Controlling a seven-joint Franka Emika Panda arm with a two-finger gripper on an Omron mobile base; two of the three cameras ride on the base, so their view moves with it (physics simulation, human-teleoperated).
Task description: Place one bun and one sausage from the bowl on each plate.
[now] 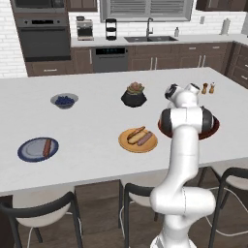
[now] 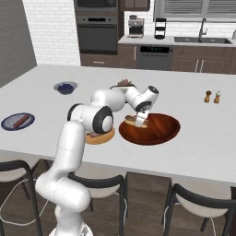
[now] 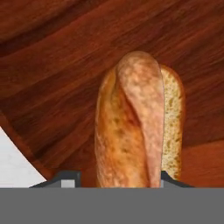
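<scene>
A: Done so far?

B: Starting big: dark red-brown bowl (image 2: 161, 130) at the near edge of the island, just right of the tan-orange plate (image 1: 122, 142). Finished there, by the look of it: one bun (image 1: 135, 134) and one sausage (image 1: 145, 140) side by side. Grey-blue plate (image 1: 24, 154) well off to the left, holding only a sausage (image 1: 47, 147). About three quarters through, at a guess.

A: Left to do?

B: One last bun (image 3: 131, 122), lying inside the bowl near its left rim. Needs lifting and carrying across to the grey-blue plate.

A: And the gripper (image 2: 140, 120)?

B: Down in the bowl, jaws partly apart, straddling that bun. Firm hold or not: cannot tell.
</scene>
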